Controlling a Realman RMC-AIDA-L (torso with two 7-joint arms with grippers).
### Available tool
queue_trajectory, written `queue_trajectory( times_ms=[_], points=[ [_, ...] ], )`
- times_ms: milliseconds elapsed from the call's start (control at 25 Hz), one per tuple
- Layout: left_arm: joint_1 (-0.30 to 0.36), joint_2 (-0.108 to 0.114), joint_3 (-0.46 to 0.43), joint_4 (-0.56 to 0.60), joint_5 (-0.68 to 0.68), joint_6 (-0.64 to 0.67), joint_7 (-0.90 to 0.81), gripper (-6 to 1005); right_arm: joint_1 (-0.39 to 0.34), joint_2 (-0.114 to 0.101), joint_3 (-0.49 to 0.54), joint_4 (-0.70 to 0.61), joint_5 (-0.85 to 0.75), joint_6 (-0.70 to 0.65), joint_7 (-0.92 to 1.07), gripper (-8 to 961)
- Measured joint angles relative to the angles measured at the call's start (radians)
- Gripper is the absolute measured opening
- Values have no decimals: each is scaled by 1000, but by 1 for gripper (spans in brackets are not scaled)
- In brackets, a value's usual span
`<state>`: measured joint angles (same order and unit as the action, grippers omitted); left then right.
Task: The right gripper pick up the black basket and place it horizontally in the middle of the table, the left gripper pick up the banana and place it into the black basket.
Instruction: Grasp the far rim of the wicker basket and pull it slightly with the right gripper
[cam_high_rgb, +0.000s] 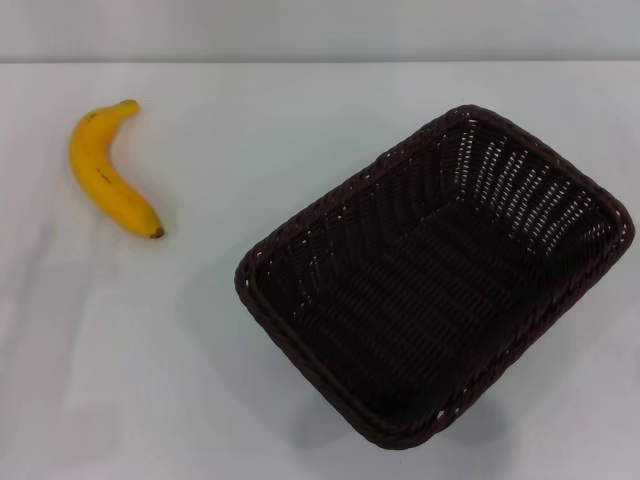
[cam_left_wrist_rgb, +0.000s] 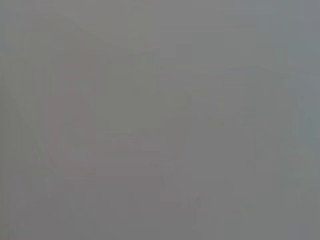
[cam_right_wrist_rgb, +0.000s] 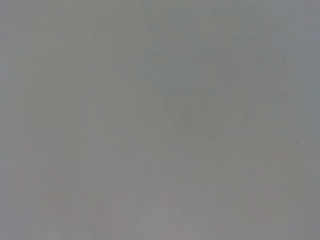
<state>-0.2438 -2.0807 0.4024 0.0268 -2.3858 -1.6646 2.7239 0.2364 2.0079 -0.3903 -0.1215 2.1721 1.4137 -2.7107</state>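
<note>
Nothing of the task looks begun; nearest, on the right of the table (cam_high_rgb: 150, 380), the black basket (cam_high_rgb: 435, 275) lies empty and skewed diagonally, not yet squared in the middle; farther off at the left, well apart from it, lies the banana (cam_high_rgb: 108, 168); neither gripper is in view, so their fingers cannot be judged.

Left arm: we see none of it in any view.
Right arm: we see none either.
</note>
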Motion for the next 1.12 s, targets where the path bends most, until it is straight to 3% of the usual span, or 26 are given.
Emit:
queue_trajectory(
  times_ms=[440,720,960,1120],
  points=[
    [-17,0,-1,5,-13,32,-1,753,10,0,-2,-2,-1,23,-3,740],
    [-21,1,-1,5,-25,37,0,880,8,-3,-37,-39,-33,104,26,739],
    [-16,0,0,5,-24,31,-4,890,-10,-5,-170,-389,-231,-66,441,738],
    [-9,1,4,5,-21,31,-6,888,3,-8,-261,-708,-493,-193,840,738]
  ],
)
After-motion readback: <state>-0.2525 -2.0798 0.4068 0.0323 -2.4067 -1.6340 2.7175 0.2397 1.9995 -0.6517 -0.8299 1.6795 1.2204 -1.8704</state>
